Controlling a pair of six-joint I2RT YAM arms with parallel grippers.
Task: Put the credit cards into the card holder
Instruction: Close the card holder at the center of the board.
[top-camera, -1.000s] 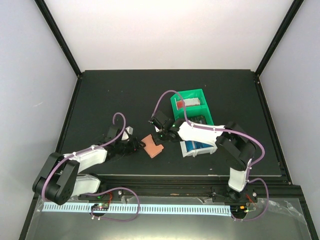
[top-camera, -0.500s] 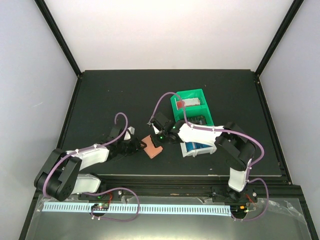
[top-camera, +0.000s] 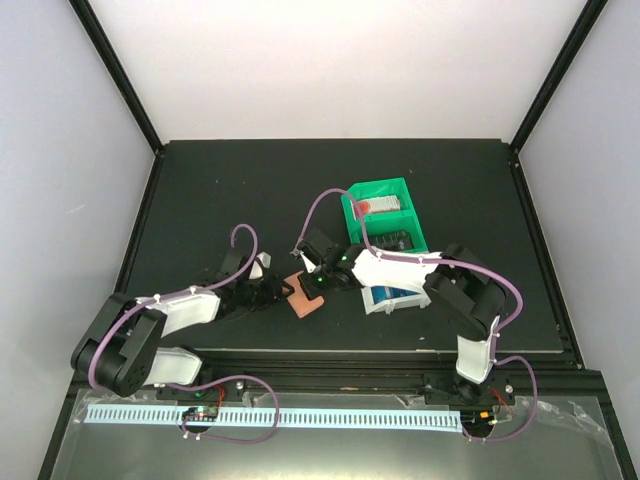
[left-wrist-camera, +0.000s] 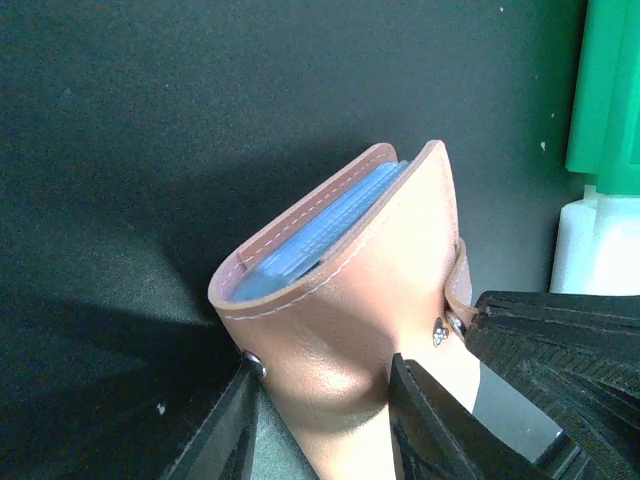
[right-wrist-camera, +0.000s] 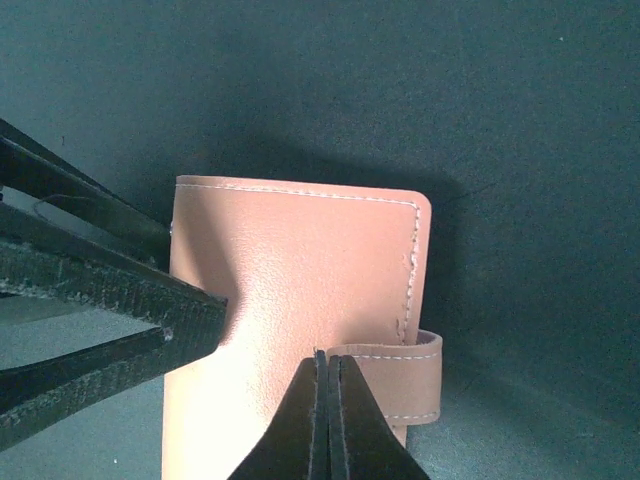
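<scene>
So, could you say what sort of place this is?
Probably a lab robot cell: white walls, black frame struts, a black table, left arm and right arm bolted at its edge.

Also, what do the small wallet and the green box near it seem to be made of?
The wallet looks like leather or imitation leather: salmon-pink, fine grain, soft sheen, pale stitching along the edges, small metal studs. The green box looks like moulded plastic: smooth, evenly coloured, slightly glossy walls.

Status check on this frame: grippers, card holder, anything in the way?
Left gripper clamped across card holder. Right gripper shut, tips on snap tab. Blue cards show inside. Green tray apart, nothing blocking.
</scene>
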